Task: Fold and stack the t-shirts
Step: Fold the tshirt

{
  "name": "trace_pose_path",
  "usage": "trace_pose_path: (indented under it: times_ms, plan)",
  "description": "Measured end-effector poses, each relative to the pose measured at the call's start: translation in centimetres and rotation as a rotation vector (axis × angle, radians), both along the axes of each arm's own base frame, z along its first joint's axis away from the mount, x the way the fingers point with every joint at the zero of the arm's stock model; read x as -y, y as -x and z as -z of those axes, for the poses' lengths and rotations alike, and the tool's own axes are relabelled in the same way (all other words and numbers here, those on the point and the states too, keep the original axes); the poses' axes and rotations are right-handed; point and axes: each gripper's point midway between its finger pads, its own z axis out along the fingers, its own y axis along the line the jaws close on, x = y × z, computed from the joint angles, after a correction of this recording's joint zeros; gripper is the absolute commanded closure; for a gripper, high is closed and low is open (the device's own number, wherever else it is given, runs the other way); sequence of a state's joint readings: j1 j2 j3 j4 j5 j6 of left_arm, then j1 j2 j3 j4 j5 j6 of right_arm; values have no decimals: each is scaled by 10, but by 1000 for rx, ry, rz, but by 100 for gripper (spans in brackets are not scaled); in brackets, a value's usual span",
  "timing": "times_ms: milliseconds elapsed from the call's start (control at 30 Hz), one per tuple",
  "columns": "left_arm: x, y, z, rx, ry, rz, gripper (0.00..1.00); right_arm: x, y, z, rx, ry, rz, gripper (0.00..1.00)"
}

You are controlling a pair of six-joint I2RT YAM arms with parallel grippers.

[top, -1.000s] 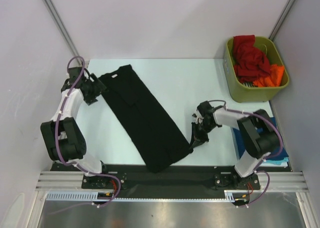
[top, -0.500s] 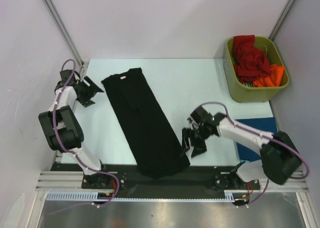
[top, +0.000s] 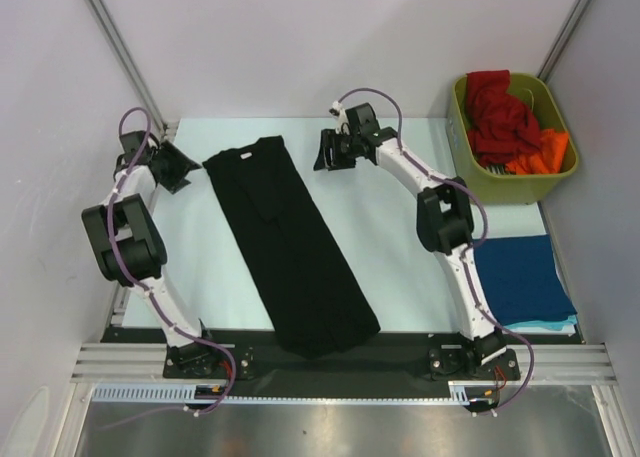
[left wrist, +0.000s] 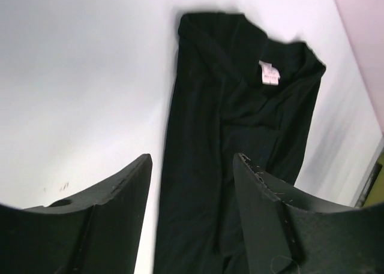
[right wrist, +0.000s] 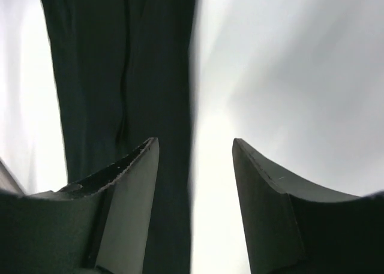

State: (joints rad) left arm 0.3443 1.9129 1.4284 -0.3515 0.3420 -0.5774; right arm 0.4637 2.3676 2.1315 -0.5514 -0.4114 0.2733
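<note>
Step looks like crosswise fold: shirt point(top: 290, 247) lies as long strip from far-left corner to near edge middle. Left gripper point(top: 178, 169) and right gripper point(top: 324, 155) both spread, empty, either side of collar end. Next likely: pinch collar corners, carry toward hem.

A black t-shirt point(top: 290, 247), folded into a long strip, lies diagonally on the table point(top: 400, 207), its collar end between the left gripper point(top: 183, 170) and right gripper point(top: 322, 155); red shirt point(top: 500, 112) and orange shirt point(top: 540, 157) sit in the olive bin point(top: 468, 182)
</note>
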Motion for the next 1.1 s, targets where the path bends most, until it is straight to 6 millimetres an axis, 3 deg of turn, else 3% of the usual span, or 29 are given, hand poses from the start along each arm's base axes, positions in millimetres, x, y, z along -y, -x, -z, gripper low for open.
trace_pose_path:
  times_ms: [100, 233, 433, 767, 933, 1100]
  plan:
    - [-3, -10, 7, 39, -3, -35, 31, -22, -40, 26, 24, -84, 1, 46]
    - [-1, -22, 27, 45, -1, -67, 27, -33, -60, 65, -6, -156, 30, 46]
    - [19, -45, 65, 6, 46, -82, 27, -50, -72, 58, 23, -267, 28, 46]
    - [24, -81, 63, 57, 109, -134, 32, -87, -66, 65, -6, -404, 0, 52]
    - [24, -91, 68, 60, 124, -137, 52, -99, -61, 67, -36, -440, 7, 62]
    - [26, -105, 74, 64, 126, -113, 70, -103, -62, 74, -65, -481, 24, 84]
